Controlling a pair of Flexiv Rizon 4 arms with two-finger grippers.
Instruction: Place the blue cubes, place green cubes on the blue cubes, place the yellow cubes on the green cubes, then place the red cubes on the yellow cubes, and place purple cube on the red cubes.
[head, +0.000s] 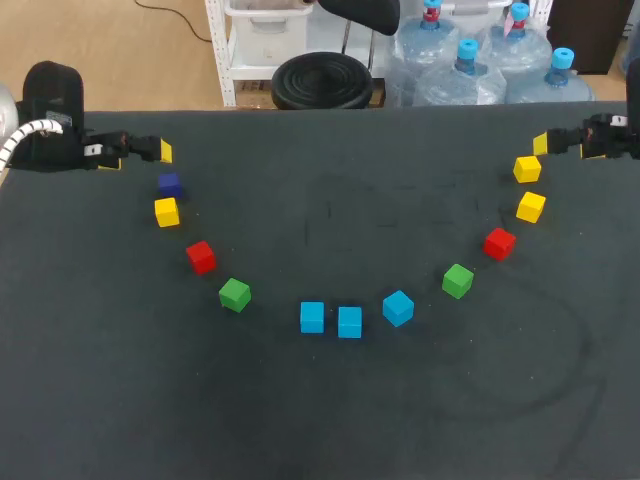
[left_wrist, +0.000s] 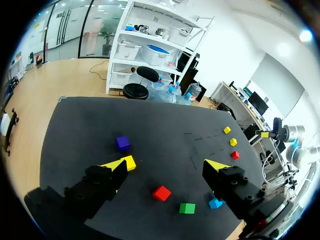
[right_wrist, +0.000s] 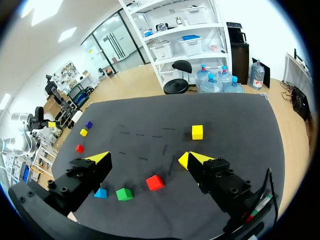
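Stacking not begun: every cube lies singly on the dark cloth-covered table (head: 320, 430), none on another. My judgement is that the step in hand is the first one, placing the blue cubes.

Left gripper (left_wrist: 166, 165): fingers spread wide, nothing between them. A small yellow cube (left_wrist: 128, 162) lies near one fingertip, with the small dark purple cube (left_wrist: 122, 143) a little ahead of it. A small red cube (left_wrist: 161, 193) and a small green cube (left_wrist: 187, 208) lie farther off, towards the blue cubes.

Right gripper (right_wrist: 144, 159): also spread and empty. Another yellow cube (right_wrist: 197, 132) lies ahead of it.

Three small light-blue cubes (head: 349, 322) lie well apart from both grippers, roughly midway between them.

Next move, as I read it: one arm leaves its corner, crosses to the blue group and comes down with its fingers astride a single cube.
- Two of the blue cubes sit just beside each other, so there is little room for a finger between them.
- The third is turned corner-on, so the wrist probably has to rotate to meet its flat faces.
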